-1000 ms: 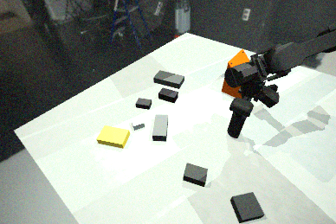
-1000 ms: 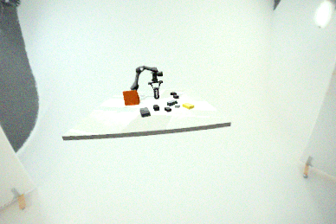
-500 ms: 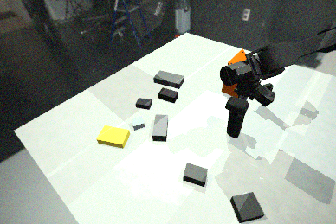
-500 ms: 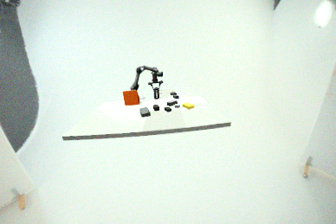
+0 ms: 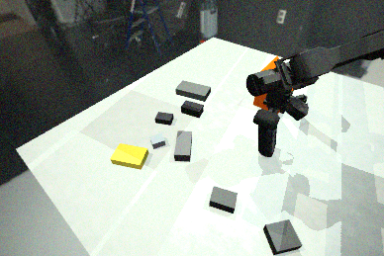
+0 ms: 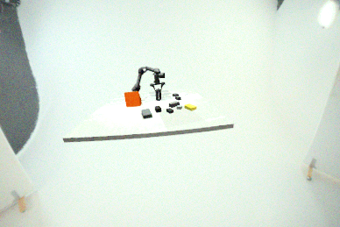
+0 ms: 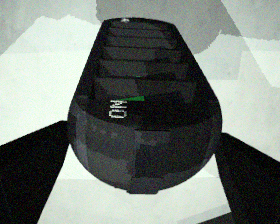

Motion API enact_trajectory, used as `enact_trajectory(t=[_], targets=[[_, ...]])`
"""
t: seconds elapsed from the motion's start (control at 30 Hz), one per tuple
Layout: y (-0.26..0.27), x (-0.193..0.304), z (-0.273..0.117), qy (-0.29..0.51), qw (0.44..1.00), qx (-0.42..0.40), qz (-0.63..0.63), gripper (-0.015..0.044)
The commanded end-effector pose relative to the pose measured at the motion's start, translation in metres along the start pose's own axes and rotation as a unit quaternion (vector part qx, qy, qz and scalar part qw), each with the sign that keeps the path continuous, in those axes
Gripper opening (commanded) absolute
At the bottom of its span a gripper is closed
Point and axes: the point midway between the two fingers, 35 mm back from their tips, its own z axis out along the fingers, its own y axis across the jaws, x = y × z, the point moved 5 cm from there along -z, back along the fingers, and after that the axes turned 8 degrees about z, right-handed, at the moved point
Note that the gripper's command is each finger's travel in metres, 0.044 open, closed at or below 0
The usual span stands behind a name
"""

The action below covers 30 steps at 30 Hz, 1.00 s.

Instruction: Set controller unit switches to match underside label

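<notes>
The dark grey controller unit (image 5: pixel 267 140) (image 6: pixel 159 95) (image 7: pixel 136 160) hangs upright, one rounded end up, between the fingers of my gripper (image 5: pixel 278 110) (image 6: pixel 158 87) (image 7: pixel 143 135), which is shut on it. Its lower end is close to the bench; I cannot tell if it touches. In the wrist view its switch face recedes away from the camera as a row of dark rockers. A small green sliver (image 7: pixel 137 98) and white print show near the closest rocker. The individual switch settings are too dark to read. The label on the underside is hidden.
An orange block (image 6: pixel 132 99) stands beside the arm. A yellow block (image 5: pixel 130 156) (image 6: pixel 190 107), a small pale block (image 5: pixel 157 141) and several dark grey blocks, including one at the near edge (image 5: pixel 282 236) and one nearer the unit (image 5: pixel 224 199), lie on the bench (image 5: pixel 114 205).
</notes>
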Motion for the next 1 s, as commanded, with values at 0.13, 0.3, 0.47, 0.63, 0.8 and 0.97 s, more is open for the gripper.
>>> enact_trajectory(t=[0.13, 0.3, 0.47, 0.63, 0.8, 0.97], targets=[[0.001, 0.006, 0.008, 0.000, 1.000, -0.013, -0.002, 0.0338], [0.000, 0.010, 0.009, 0.000, 1.000, -0.013, -0.002, 0.0338], [0.000, 0.014, 0.010, 0.000, 1.000, -0.013, -0.003, 0.0338], [-0.001, 0.018, 0.011, 0.000, 1.000, -0.013, -0.003, 0.0338], [-0.001, 0.022, 0.013, 0.000, 1.000, -0.013, -0.003, 0.0338], [-0.002, 0.025, 0.014, 0.000, 1.000, -0.013, -0.003, 0.0338]])
